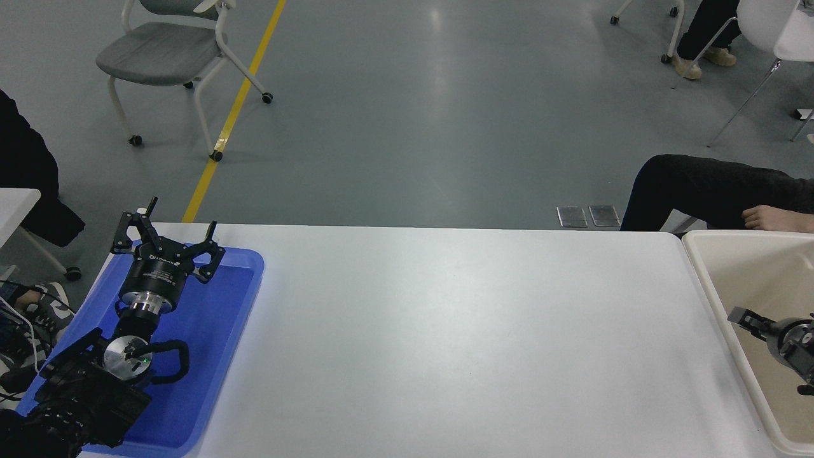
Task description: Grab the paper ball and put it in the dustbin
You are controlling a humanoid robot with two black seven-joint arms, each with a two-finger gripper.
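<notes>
The paper ball is not visible anywhere on the table or in the visible part of the bin. The cream dustbin (706, 280) stands at the table's right end, cut off by the picture's edge. My right gripper (750, 321) reaches in from the right edge over the dustbin's inside, and only part of it shows. My left gripper (173, 224) is parked at the lower left over the blue tray (216, 356), with its jaws spread open and empty.
The white table (445, 331) runs between the tray and the dustbin. A person's dark-clothed leg (706, 191) and bare hand (779, 218) are just behind the dustbin. Chairs (172, 51) stand on the grey floor beyond.
</notes>
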